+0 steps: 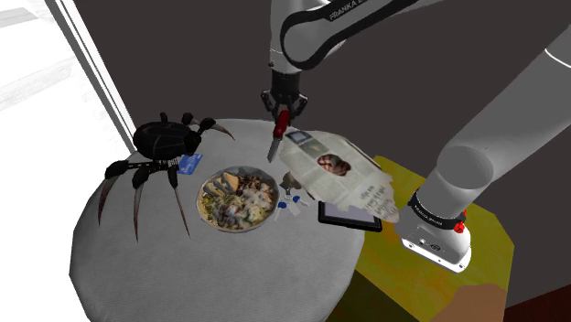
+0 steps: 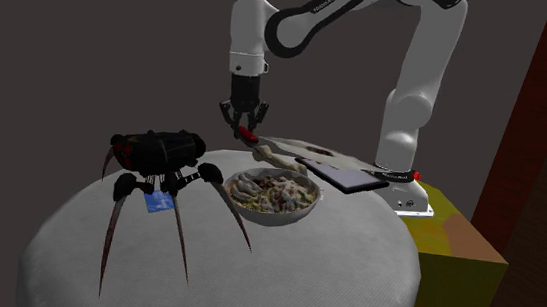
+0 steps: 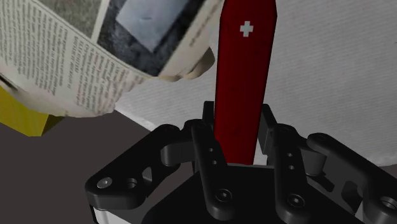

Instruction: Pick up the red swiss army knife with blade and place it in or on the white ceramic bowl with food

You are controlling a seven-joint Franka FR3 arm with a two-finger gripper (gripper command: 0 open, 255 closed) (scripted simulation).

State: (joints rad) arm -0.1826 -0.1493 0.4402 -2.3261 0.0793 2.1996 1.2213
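Dark walls stand behind a round, pale grey counter (image 1: 119, 265) with a soft, rounded edge. A white frame runs along the shoulder view's left.

The white arm reaches down over the counter's far side. Its black hand (image 1: 282, 117) is closed around the red Swiss army knife (image 1: 282, 123), one finger on each narrow edge of the handle. The wrist view shows the handle (image 3: 245, 76) running out from between the fingers (image 3: 207, 137), with its white cross emblem facing the camera. The silver blade (image 1: 274, 146) is folded out and points down at a slight slant. The knife hangs in the air, clear of the counter and touching nothing but the hand.

The white bowl (image 1: 238, 229), full of mixed food, sits near the middle of the counter. In the shoulder view it lies below the knife and a little to the left, well apart from it.

Just beside the blade is the near end of a rolled newspaper (image 1: 339, 178), which stretches towards the arm's base. A black tablet (image 1: 348, 218) lies at the newspaper's edge.

On the bowl's other side stands a black spider-like figure (image 1: 165, 142) with long clawed legs, and a small blue card (image 1: 190, 165) lies under it.

The arm is mounted on a yellow box stand (image 1: 412, 274).
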